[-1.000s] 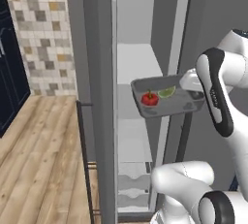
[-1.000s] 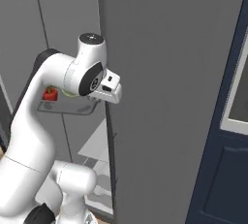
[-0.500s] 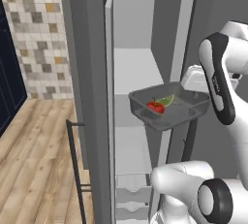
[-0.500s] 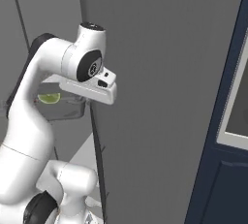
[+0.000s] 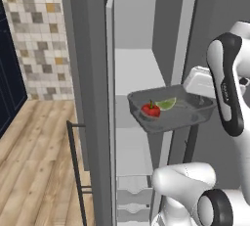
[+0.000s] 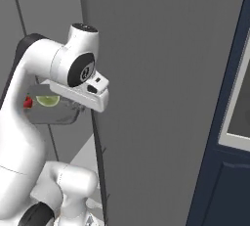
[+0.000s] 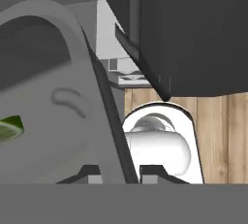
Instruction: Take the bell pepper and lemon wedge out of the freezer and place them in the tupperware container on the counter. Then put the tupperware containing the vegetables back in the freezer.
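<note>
**Tray may tip at the freezer mouth**

Left base view: I see the tupperware container [image 5: 172, 112] at frame centre, before the open freezer [image 5: 141, 73], with the bell pepper [image 5: 151, 109] and lemon wedge [image 5: 166, 103] inside. It could catch the frame and spill.

Right base view: the tray sits at middle left.

Hand view: the gripper [image 7: 115, 170] is clenched on the rim, bottom centre.

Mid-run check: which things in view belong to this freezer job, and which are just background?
Job:
- tupperware container, gripped at its rim by the claw
- bell pepper, in the container
- lemon wedge, beside the pepper
- freezer, door open

Background:
- tiled wall
- wooden floor
- navy cabinet
</note>
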Controlling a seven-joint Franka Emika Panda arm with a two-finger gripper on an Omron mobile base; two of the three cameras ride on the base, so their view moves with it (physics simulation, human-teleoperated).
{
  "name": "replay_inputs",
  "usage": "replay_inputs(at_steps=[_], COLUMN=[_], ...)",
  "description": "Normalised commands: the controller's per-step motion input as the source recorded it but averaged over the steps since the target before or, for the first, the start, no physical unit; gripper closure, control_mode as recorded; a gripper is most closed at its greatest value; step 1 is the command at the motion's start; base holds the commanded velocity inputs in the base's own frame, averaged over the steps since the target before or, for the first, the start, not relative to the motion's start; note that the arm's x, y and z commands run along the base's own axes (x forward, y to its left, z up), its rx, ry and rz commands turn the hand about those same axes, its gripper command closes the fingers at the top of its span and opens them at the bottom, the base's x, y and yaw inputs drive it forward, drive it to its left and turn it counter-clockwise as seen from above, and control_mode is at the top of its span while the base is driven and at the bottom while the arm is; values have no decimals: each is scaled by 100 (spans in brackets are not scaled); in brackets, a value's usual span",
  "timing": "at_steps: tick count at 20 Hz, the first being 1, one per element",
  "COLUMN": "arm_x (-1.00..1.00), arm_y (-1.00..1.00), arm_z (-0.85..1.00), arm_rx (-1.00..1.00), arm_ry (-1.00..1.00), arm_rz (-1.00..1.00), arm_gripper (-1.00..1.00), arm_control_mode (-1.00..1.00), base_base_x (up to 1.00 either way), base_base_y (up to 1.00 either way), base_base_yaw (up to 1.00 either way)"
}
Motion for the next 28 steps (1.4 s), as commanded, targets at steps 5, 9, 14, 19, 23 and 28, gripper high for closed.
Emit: replay_inputs(at_steps=[5,9,14,19,23,28], arm_x=[-20,-25,-35,-1,18,32], arm_y=[23,34,34,34,62,59], arm_z=[15,14,1,0,0,0], arm_rx=[5,4,6,3,0,1], arm_ry=[-4,-7,-7,-5,-4,-3], arm_rz=[-36,-50,-57,-55,-47,-40], arm_gripper=[100,100,100,100,100,100], arm_control_mode=[-100,-100,-100,-100,-100,-100], base_base_x=[0,0,0,0,0,0], base_base_y=[0,0,0,0,0,0], base_base_yaw=[0,0,0,0,0,0])
